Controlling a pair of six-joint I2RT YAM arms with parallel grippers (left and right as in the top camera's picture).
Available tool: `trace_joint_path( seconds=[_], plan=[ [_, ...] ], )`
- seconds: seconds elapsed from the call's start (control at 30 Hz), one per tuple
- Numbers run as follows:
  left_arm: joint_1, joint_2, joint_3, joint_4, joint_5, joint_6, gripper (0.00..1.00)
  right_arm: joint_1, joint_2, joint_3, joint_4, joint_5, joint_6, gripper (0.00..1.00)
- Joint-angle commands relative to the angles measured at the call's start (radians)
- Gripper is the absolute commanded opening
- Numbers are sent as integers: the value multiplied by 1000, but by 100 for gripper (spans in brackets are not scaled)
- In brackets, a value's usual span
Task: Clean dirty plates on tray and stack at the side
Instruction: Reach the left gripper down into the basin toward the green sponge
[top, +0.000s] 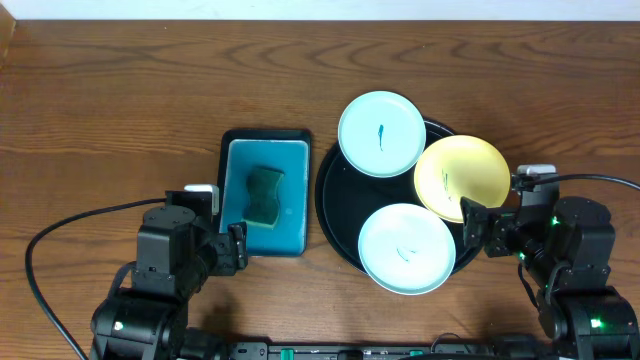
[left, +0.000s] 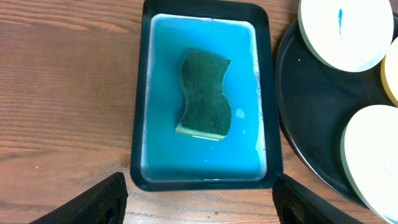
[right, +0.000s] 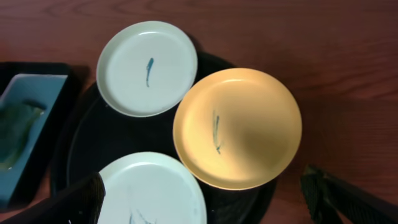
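Right now all three plates lie face up on the round black tray, none stacked beside it. The far mint plate overhangs the tray's far rim. The yellow plate overhangs the right rim. The near mint plate overhangs the rim closest to the robot. The yellow plate's edge meets the far mint plate and seems to lap over the near one; whether it rests on it I cannot tell.

Being round, the plates have no long axis, but their blue-green smears do. On the far mint plate and the yellow plate, the smear is a short streak running roughly near to far. On the near mint plate it is fainter and runs more sideways.

Just left of the round tray, on the wooden table, sits a rectangular black tray holding shallow blue liquid, its long side running near to far. A dark green sponge lies in it, lengthwise the same way.

The left gripper hangs at the near end of the rectangular tray, fingers spread wide, holding nothing. The right gripper sits by the near right of the round tray, fingers likewise wide apart and empty.
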Motion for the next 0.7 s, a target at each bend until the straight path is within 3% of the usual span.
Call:
trace_joint_path(
  seconds=[0.0,0.3,0.67],
  plan=[
    [5,3,25,-2,6,-13,75,2,-1,21,-4,-32,10,99],
    [5,37,28,130,5,-74,76,2,13,21,13,-32,48,99],
    [4,383,50,246,5,-37,76,2,93,21,-1,-33,48,99]
  ],
)
